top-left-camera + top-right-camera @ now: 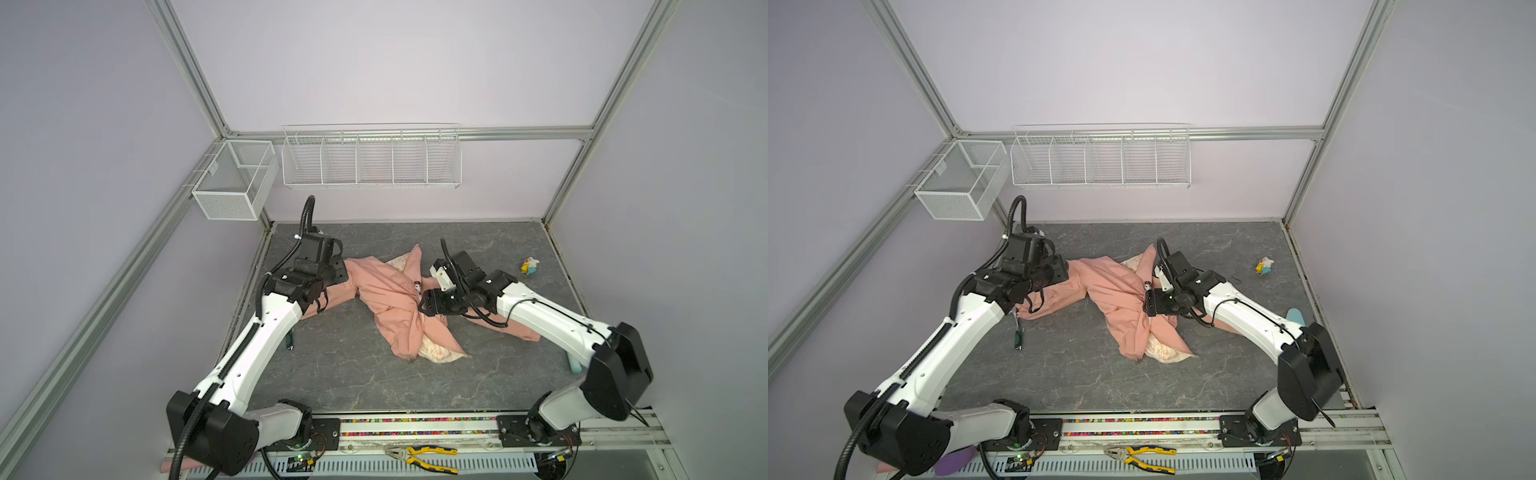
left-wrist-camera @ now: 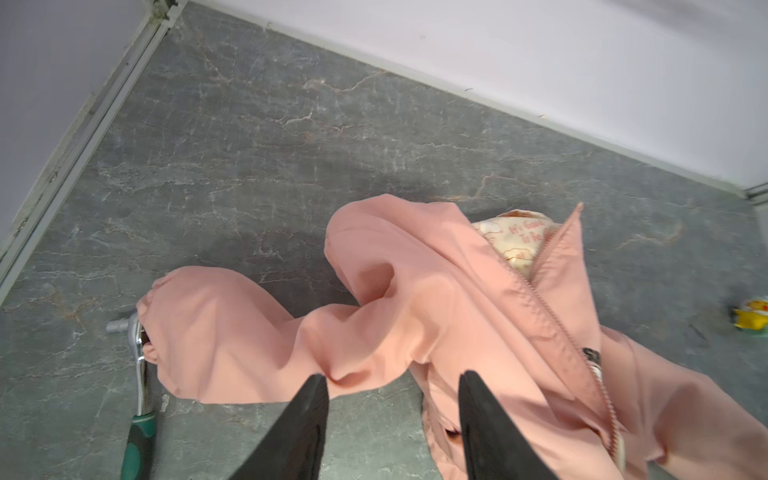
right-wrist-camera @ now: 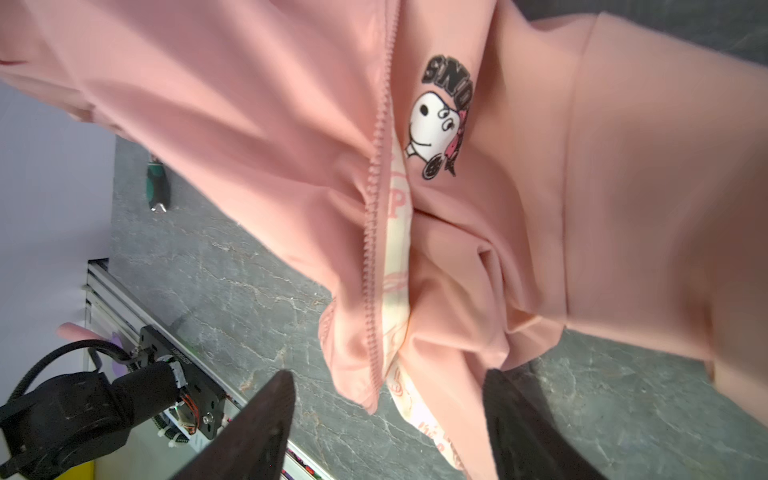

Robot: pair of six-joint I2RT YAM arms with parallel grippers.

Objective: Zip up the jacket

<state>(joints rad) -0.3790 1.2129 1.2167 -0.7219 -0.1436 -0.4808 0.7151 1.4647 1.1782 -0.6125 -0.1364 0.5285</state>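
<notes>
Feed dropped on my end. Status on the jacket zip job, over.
Left pincer open, right pincer open, nothing held. Jacket crumpled, front open, lining showing. Ratchet at sleeve cuff.

R gripper (image 3: 388, 372) jaws apart w/ unzipped jacket (image 3: 582, 187) hem btwn them, cream lining (image 3: 399, 266) showing.

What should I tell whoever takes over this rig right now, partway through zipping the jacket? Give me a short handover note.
Left gripper: open, holding nothing, over the sleeve side of the jacket.
Right gripper: open, holding nothing, over the jacket front.
Jacket: rumpled in the middle of the table, chest patch facing up.
Done: nothing visible. The front is open and the cream lining shows between the zipper edges.
Left: flatten it, line up the edges, join the zipper, pull it up.
Note: a ratchet wrench lies at the sleeve cuff.
</notes>
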